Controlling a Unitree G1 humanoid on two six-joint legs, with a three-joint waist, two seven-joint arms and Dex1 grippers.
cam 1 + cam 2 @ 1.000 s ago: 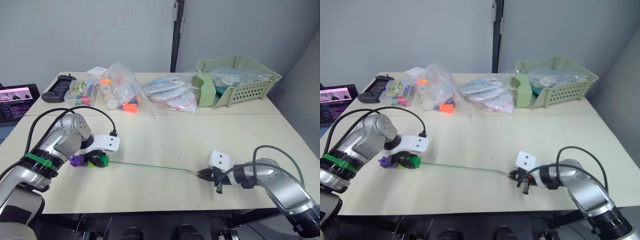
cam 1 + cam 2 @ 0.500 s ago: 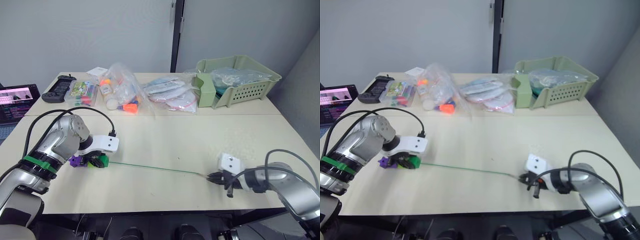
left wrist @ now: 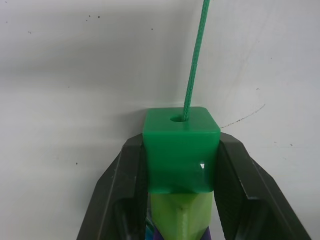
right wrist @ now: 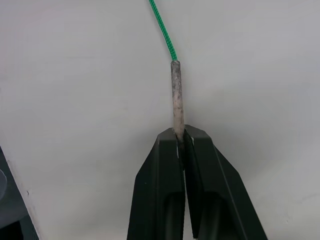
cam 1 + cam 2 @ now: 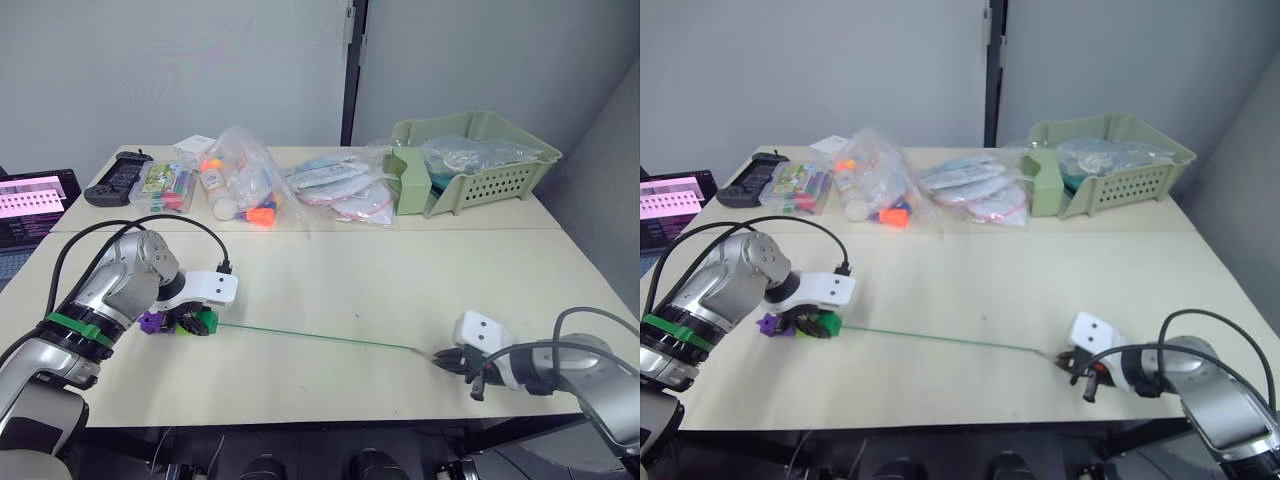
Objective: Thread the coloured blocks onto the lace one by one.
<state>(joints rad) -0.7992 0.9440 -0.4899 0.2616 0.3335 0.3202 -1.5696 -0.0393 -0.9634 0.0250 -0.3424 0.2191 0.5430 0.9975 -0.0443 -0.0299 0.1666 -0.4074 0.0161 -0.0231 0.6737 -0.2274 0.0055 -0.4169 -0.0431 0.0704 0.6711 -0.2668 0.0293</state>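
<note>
The left end effector (image 3: 181, 165) clamped the green block (image 3: 181, 147) on the tabletop (image 5: 380, 280); the right end effector (image 4: 181, 145) pinched the lace (image 5: 320, 337) tip. Best pulled straight and level, block held steady.

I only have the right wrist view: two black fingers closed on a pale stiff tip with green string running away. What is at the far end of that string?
Observer: The lace runs across the table into a green block.
Operator: Is that block loose?
Observer: No, the left gripper is shut on it, one finger against each side.
Operator: Any other blocks on the lace?
Observer: A lime block sits directly behind the green one, and a purple block lies beyond that.
</note>
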